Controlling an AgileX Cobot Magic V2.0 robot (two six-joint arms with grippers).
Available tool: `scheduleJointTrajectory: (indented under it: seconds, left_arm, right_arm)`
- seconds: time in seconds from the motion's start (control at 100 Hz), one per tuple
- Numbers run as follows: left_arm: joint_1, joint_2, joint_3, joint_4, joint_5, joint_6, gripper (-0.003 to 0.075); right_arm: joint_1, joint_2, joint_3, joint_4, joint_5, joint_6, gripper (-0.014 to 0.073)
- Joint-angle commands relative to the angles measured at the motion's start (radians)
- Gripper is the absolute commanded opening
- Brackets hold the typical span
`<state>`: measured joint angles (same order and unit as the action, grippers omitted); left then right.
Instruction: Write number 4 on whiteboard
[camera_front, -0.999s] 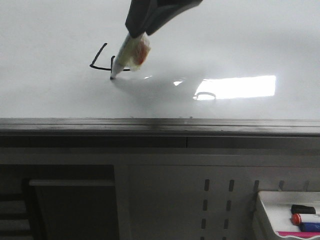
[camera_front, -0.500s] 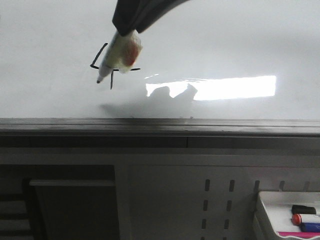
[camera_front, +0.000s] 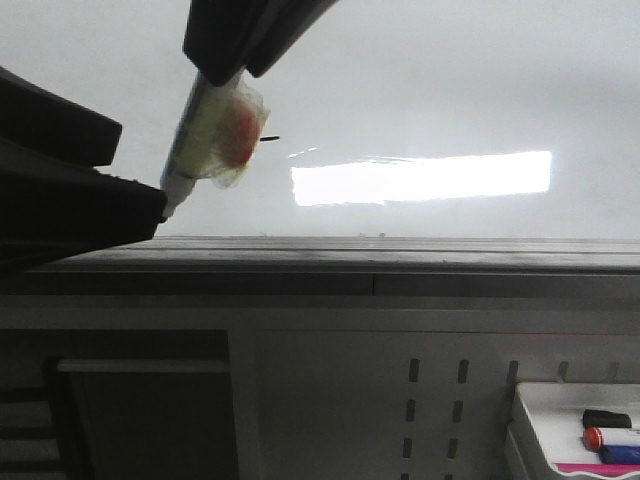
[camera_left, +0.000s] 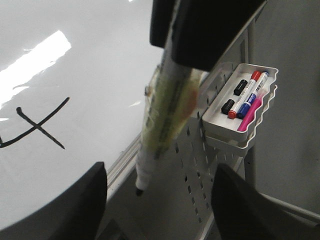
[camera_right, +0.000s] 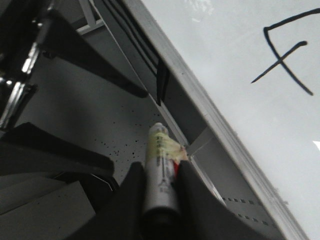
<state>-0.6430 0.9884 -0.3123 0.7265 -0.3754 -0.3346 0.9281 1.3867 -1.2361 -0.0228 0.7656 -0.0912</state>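
Note:
The whiteboard (camera_front: 450, 80) fills the upper front view, with its grey ledge (camera_front: 400, 255) below. My right gripper (camera_front: 232, 72) is shut on a marker (camera_front: 205, 140) wrapped in yellowish tape, tip pointing down-left and off the board. The number 4 is mostly hidden behind the marker here. It shows in part in the left wrist view (camera_left: 35, 125) and whole in the right wrist view (camera_right: 287, 55). My left gripper (camera_front: 140, 165) is open and empty at the left. In the left wrist view the marker (camera_left: 162, 115) hangs between its spread fingers (camera_left: 75, 210) without touching them.
A small white tray (camera_front: 545, 410) holding several markers hangs on the pegboard (camera_front: 330, 400) at the lower right, below the ledge; it also shows in the left wrist view (camera_left: 220, 130). A bright rectangular reflection (camera_front: 420, 178) lies on the board.
The right gripper finished the vertical stroke, lifted the marker off the board and moved it left and down. The left gripper has come into the front view from the left.

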Motion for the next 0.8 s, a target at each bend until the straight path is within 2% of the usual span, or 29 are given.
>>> scheduleJointTrajectory:
  seconds: [0.0, 0.23, 0.3, 0.37, 0.51, 0.72, 0.79]
  left_arm:
    - [-0.006, -0.001, -0.031, -0.016, -0.088, -0.011, 0.0417]
    - [-0.006, -0.001, -0.031, -0.006, -0.090, -0.011, 0.0417]
    - [-0.006, -0.001, -0.031, -0.003, -0.090, -0.011, 0.0388]
    - [-0.006, -0.001, -0.031, 0.001, -0.090, -0.011, 0.0293]
    - [-0.006, -0.001, -0.031, 0.001, -0.092, -0.011, -0.0023]
    - [-0.006, -0.001, -0.031, 0.001, -0.112, -0.011, -0.0020]
    - [-0.006, -0.001, -0.031, -0.022, -0.106, -0.017, -0.0020]
  right_arm:
    - [0.024, -0.037, -0.038, -0.005, -0.033, -0.008, -0.0064]
    - [0.069, -0.037, -0.042, 0.023, -0.037, -0.008, -0.0064]
    - [0.075, -0.037, -0.050, 0.023, -0.039, -0.008, -0.0064]
    - [0.075, -0.037, -0.061, 0.029, -0.039, -0.008, -0.0064]
    - [0.075, -0.040, -0.078, 0.039, -0.037, -0.008, -0.0064]
    - [0.075, -0.040, -0.080, 0.041, -0.036, -0.008, -0.0061]
    - [0.075, -0.040, -0.080, 0.041, -0.038, -0.008, 0.0024]
